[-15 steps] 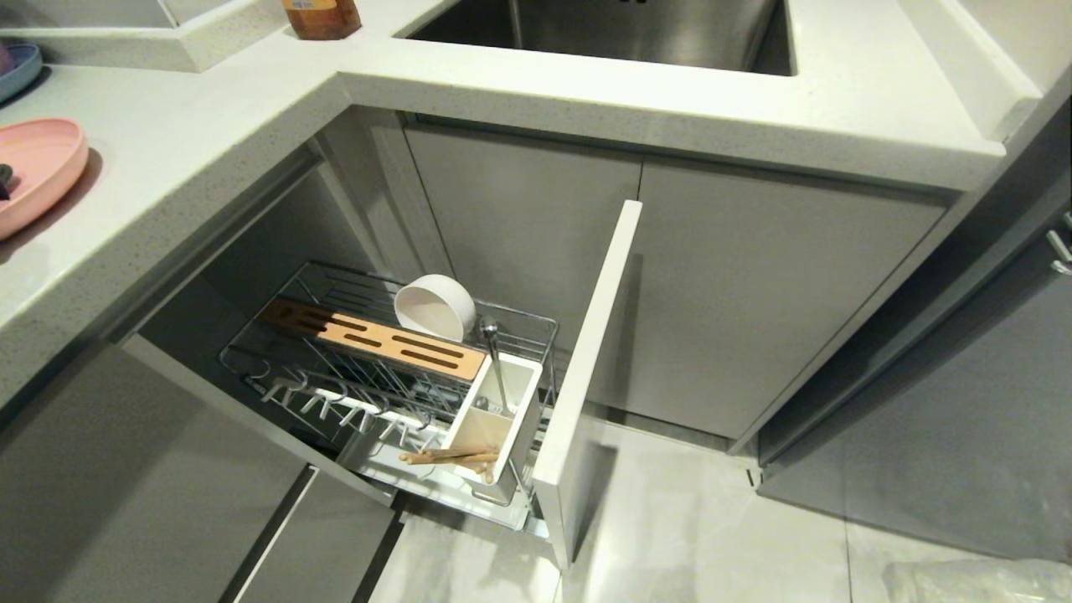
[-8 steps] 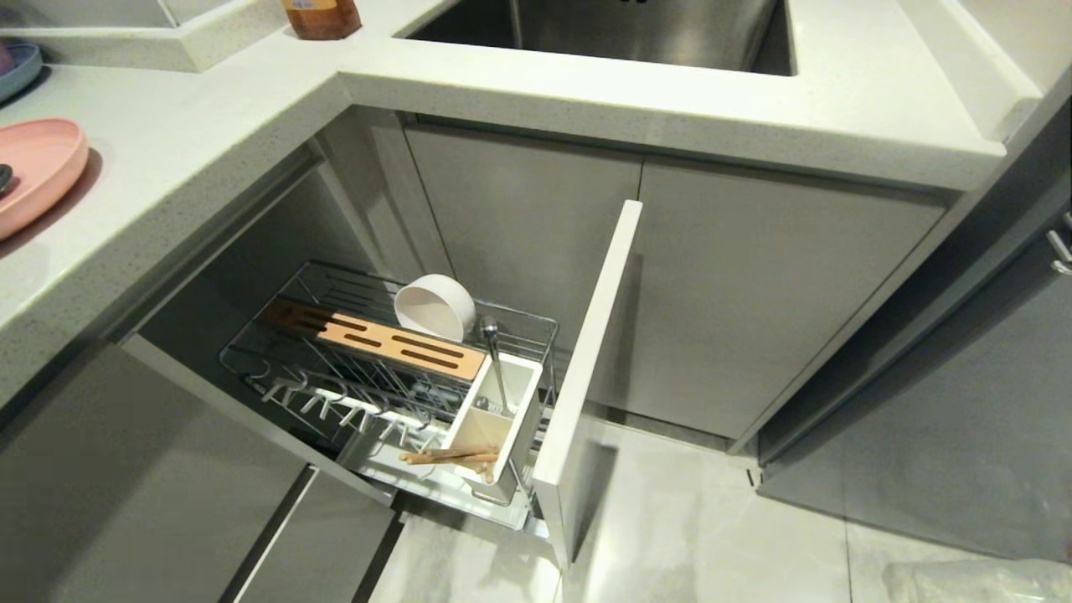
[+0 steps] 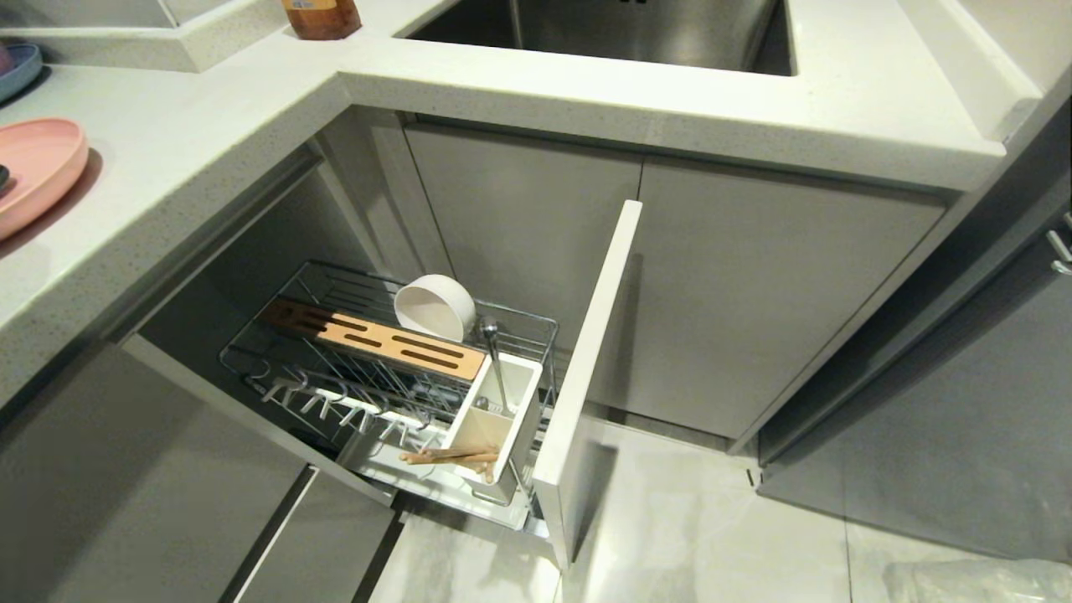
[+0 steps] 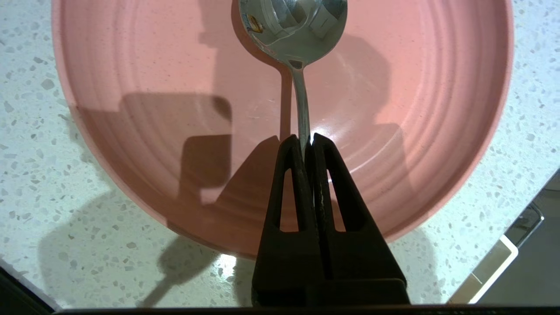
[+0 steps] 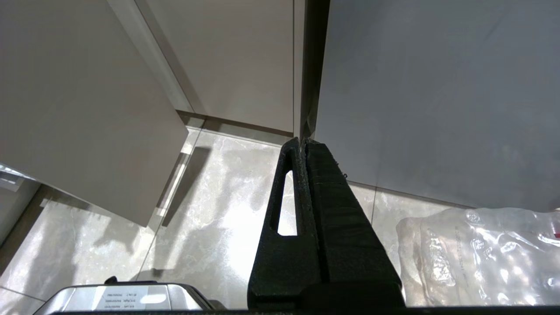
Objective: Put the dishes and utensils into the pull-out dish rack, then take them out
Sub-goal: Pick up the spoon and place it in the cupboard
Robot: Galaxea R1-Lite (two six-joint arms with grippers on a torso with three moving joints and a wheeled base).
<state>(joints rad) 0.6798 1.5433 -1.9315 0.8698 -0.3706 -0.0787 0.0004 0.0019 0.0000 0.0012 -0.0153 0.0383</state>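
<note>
The dark left gripper [image 4: 306,141] has slipped from the head view and now clamps a slim metal spoon [image 4: 295,33] over the flat round pink plate [image 4: 131,87]; white bowl [image 3: 435,307], wooden chopsticks [image 3: 448,456] sit racked, plate remains

A pale speckled countertop [image 3: 209,126] is seen wrapped around the corner, with a steel sink [image 3: 620,29] set into it. A pink plate [image 3: 33,167] is laid flat on it at the left edge, a blue plate [image 3: 18,67] (only partly in view) behind it, and an amber bottle [image 3: 321,17] near the sink. Below, a marbled tile floor [image 3: 712,519] is shown, with a clear plastic bag [image 3: 980,582] lying on it.
</note>
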